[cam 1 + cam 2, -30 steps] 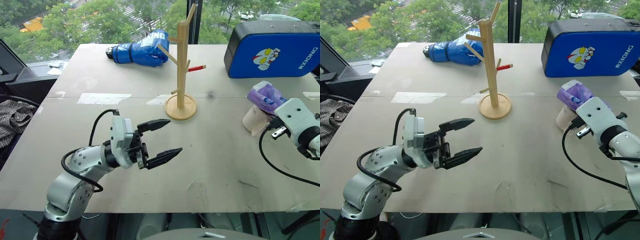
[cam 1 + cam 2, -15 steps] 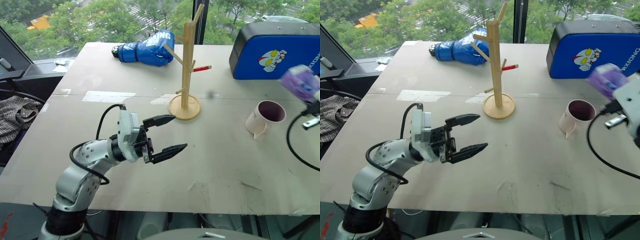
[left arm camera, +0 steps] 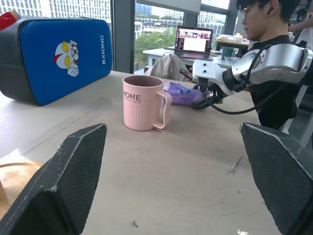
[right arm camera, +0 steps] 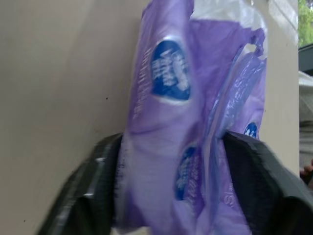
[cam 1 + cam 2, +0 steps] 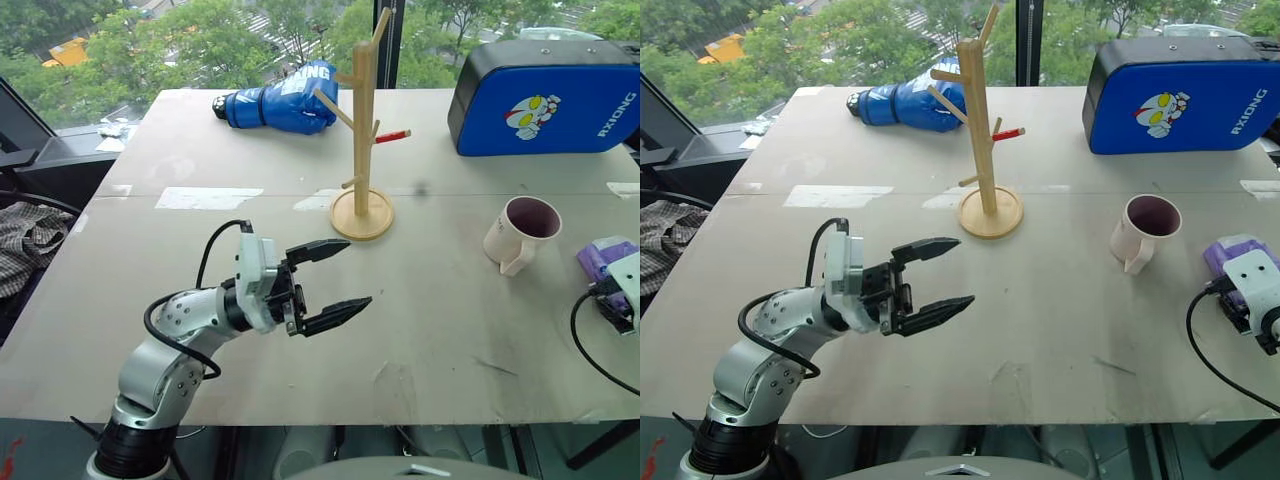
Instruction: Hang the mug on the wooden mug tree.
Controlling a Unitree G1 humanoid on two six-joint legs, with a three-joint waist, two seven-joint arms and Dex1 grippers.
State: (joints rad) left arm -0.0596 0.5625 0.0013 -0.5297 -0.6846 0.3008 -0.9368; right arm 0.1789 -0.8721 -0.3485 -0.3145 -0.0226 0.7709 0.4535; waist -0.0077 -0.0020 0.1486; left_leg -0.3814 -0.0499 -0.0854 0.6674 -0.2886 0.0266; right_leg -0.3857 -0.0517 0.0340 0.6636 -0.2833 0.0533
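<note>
The mug (image 5: 522,231) stood upright on the tabletop (image 5: 450,310), mouth up, its handle turned toward the near edge, apart from the wooden mug tree (image 5: 363,130), which rose at about ten o'clock from it. From the left hand (image 5: 322,283), spread wide and empty above the tabletop, the mug lay off at roughly two o'clock, well apart. The right hand (image 4: 171,196) was nearer, at about four o'clock from the mug, with a purple packet (image 5: 1230,255) between its fingers; whether it gripped the packet I cannot tell. Judging by this, the right arm was better placed. The pale board also carried a blue boxing glove (image 5: 280,97) and blue pad (image 5: 545,97); windows showed trees beyond.
</note>
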